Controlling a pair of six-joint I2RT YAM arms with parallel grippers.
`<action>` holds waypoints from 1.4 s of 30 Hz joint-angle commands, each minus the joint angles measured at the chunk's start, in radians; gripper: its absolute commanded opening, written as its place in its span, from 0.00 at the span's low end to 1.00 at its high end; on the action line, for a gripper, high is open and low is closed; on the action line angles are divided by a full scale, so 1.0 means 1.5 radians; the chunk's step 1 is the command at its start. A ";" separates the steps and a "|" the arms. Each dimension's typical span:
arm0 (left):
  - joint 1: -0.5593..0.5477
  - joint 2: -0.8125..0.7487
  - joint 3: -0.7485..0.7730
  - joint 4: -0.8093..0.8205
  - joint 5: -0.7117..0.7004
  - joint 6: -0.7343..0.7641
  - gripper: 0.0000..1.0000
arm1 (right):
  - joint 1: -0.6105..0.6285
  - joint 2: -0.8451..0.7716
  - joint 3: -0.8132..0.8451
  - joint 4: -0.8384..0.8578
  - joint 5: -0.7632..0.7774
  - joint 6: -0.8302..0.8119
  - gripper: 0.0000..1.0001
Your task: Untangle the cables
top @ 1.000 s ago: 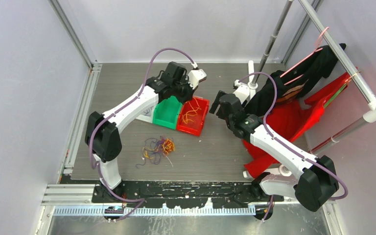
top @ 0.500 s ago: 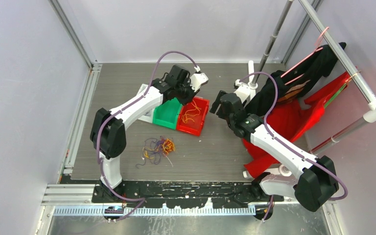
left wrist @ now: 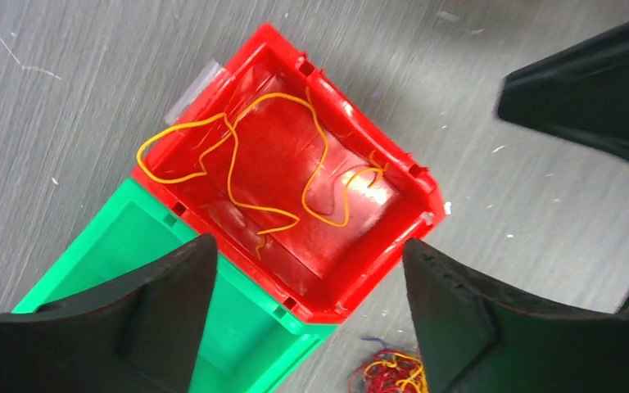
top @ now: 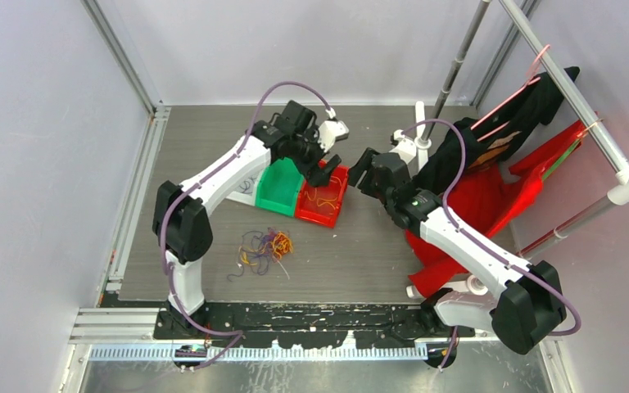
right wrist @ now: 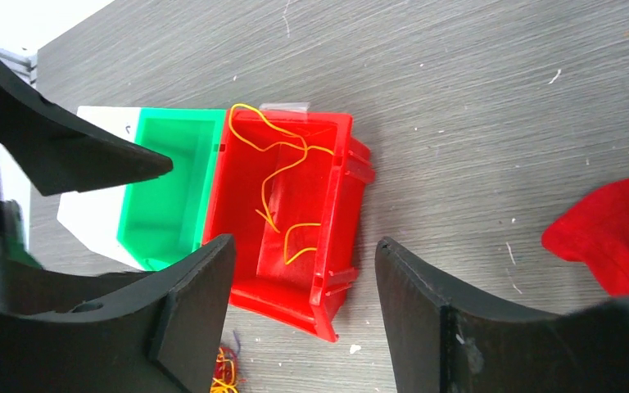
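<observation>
— Grey wood-grain table, three bins at the back. Where were the cables?

— A few yellow cables lay loose inside the red bin. The main tangle sat on the table nearer the arm bases, well apart from the red bin and the green bin.

— And the claws?

— The left claw hung over the red bin, fingers spread, nothing between them. The right claw hovered beside the same bin, also spread and empty.

— How to do this step well?

— It looked like the end of a drop. Lift straight up so no strand catches a finger, then take one loose loop at the tangle's edge, not the knot.

— What had changed?

— A second before, the left claw was pinched together over the bins, and it had since opened. The right claw had edged slightly closer. The tangle lay as before.
</observation>
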State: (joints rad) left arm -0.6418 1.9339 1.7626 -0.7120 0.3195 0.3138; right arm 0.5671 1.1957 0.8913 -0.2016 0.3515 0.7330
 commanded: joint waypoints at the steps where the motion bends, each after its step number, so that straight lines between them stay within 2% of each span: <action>1: 0.042 -0.037 0.089 -0.093 0.110 -0.026 0.86 | -0.004 0.004 0.020 0.042 -0.017 0.019 0.68; 7: 0.132 -0.108 0.110 -0.177 0.173 -0.029 1.00 | -0.001 0.069 0.053 0.052 -0.041 0.025 0.65; 11: 0.236 -0.144 0.093 -0.251 0.195 -0.009 1.00 | 0.031 0.120 0.073 0.049 0.005 0.036 0.67; 13: 0.288 -0.174 0.052 -0.262 0.208 0.008 1.00 | 0.059 0.152 0.079 0.044 0.042 0.037 0.70; 17: 0.358 -0.229 -0.014 -0.300 0.227 0.049 0.99 | 0.073 0.210 0.087 0.027 0.108 0.018 0.68; 21: 0.385 -0.266 -0.054 -0.344 0.215 0.067 1.00 | 0.071 0.253 0.090 0.026 0.141 -0.022 0.67; 24: 0.390 -0.262 -0.031 -0.389 0.192 0.055 0.99 | 0.066 0.281 0.102 0.024 0.140 -0.039 0.63; 30: 0.411 -0.238 0.030 -0.455 0.224 0.047 1.00 | 0.032 0.322 0.141 0.021 0.125 -0.067 0.41; 37: 0.414 -0.236 0.029 -0.488 0.235 0.071 1.00 | 0.019 0.358 0.217 0.008 0.120 -0.072 0.38; 39: 0.414 -0.239 0.028 -0.497 0.231 0.080 0.99 | 0.025 0.353 0.230 -0.010 0.134 -0.050 0.39; 41: 0.414 -0.248 0.020 -0.502 0.230 0.089 0.99 | 0.049 0.336 0.222 -0.007 0.168 -0.050 0.56; 42: 0.414 -0.253 0.016 -0.502 0.229 0.093 0.99 | 0.061 0.325 0.218 -0.009 0.192 -0.054 0.61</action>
State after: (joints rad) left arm -0.0261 1.5837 1.7733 -1.4231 0.6334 0.4095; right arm 0.6022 1.7390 1.1908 -0.2100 0.5297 0.6464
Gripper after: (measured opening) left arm 0.994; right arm 0.518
